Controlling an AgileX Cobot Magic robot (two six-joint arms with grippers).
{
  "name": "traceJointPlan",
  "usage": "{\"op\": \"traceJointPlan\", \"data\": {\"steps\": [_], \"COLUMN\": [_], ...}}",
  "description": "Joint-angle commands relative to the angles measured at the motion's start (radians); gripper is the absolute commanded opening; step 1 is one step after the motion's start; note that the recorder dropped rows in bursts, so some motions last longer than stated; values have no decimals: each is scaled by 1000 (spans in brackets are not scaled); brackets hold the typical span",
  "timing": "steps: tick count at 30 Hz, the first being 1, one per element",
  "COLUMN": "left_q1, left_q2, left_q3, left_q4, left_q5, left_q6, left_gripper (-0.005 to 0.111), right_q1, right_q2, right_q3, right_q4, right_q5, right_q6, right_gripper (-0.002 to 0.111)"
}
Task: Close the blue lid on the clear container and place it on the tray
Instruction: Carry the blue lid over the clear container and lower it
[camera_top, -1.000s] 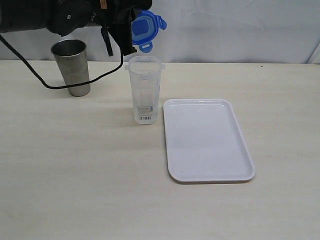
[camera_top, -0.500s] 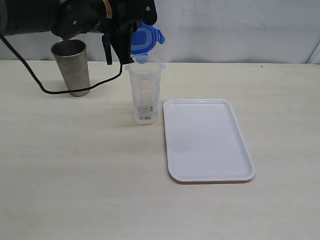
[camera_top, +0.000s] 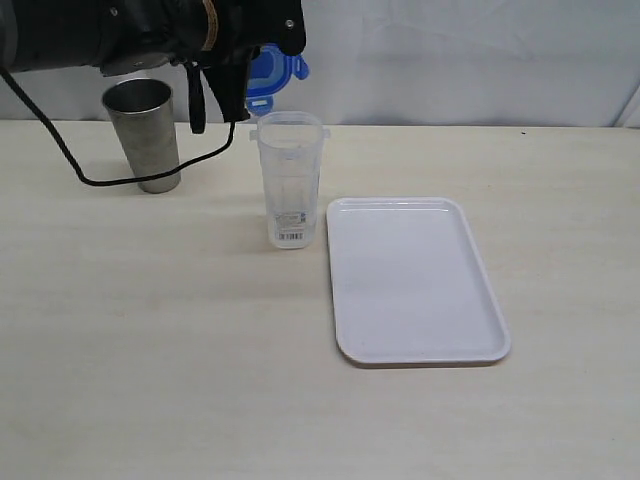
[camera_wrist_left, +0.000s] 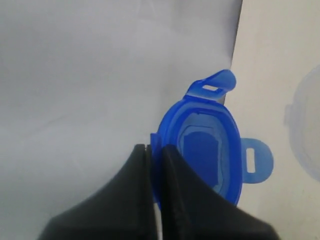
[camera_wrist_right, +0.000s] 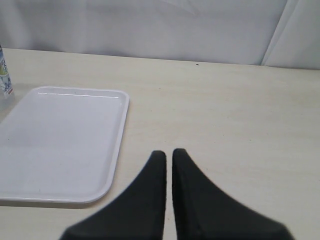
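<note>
**Blue lid pinched above the open canister**

The left gripper is pinching the small translucent blue plastic lid by its rim, its two dark fingers closed on the edge so that the lid stands tilted on its side in the air. Two of the lid's snap tabs stick out free beyond the fingers.

The tall, clear plastic container stands upright on the pale wooden table, just below this gripper and a little to the right of it in the exterior view. Its mouth is open, and the lid hangs near the rim without touching it.

A tapered steel cup stands below the gripper on the other side, apart from the container. The flat white rectangular plastic tray lies lower and further right, close beside the container's base, with nothing on it.

The right gripper has its fingers pressed together on nothing. It hangs over bare table, with the tray's corner near it.
</note>
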Motion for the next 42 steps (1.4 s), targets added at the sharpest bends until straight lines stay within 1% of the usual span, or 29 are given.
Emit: {"op": "traceJointPlan", "data": {"steps": [1, 3, 5, 11, 14, 20, 23, 27, 28, 30, 31, 32, 33, 34, 36, 37, 39, 42], "left_q1": [-27, -44, -66, -145, -172, -187, -205, -228, -228, -228, -227, -222, -203, -188, -127, -108, -90, -92], "left_q2": [-5, -5, -5, -5, -5, -5, -5, -5, -5, -5, -5, -5, -5, -5, -3, -3, -3, -3], "left_q3": [-8, -8, -8, 31, 56, 64, 64, 64, 64, 64, 64, 60, 51, 51, 51, 51, 51, 51], "left_q4": [406, 592, 647, 682, 679, 659, 652, 678, 683, 737, 760, 760, 760, 760, 760, 760, 760, 760], "left_q5": [171, 255, 296, 280, 266, 274, 282, 304, 305, 334, 372, 375, 370, 358, 337, 317, 280, 200], "left_q6": [-463, -650, -730, -759, -783, -802, -802, -802, -802, -869, -976, -986, -995, -1001, -1063, -1077, -1112, -1112], "left_gripper": [0, 0, 0, 0, 0, 0, 0, 0, 0, 0, 0, 0, 0, 0, 0, 0, 0, 0], "right_q1": [-7, -7, -7, -7, -7, -7, -7, -7, -7, -7, -7, -7, -7, -7, -7, -7, -7, -7], "right_q2": [-4, -4, -4, -4, -4, -4, -4, -4, -4, -4, -4, -4, -4, -4, -4, -4, -4, -4], "right_q3": [3, 3, 3, 3, 3, 3, 3, 3, 3, 3, 3, 3, 3, 3, 3, 3, 3, 3], "right_q4": [-5, -5, -5, -5, -5, -5, -5, -5, -5, -5, -5, -5, -5, -5, -5, -5, -5, -5], "right_q5": [-1, -1, -1, -1, -1, -1, -1, -1, -1, -1, -1, -1, -1, -1, -1, -1, -1, -1], "right_q6": [-1, -1, -1, -1, -1, -1, -1, -1, -1, -1, -1, -1, -1, -1, -1, -1, -1, -1], "right_gripper": [5, 5, 5, 5, 5, 5, 5, 5, 5, 5, 5, 5, 5, 5, 5, 5, 5, 5]}}
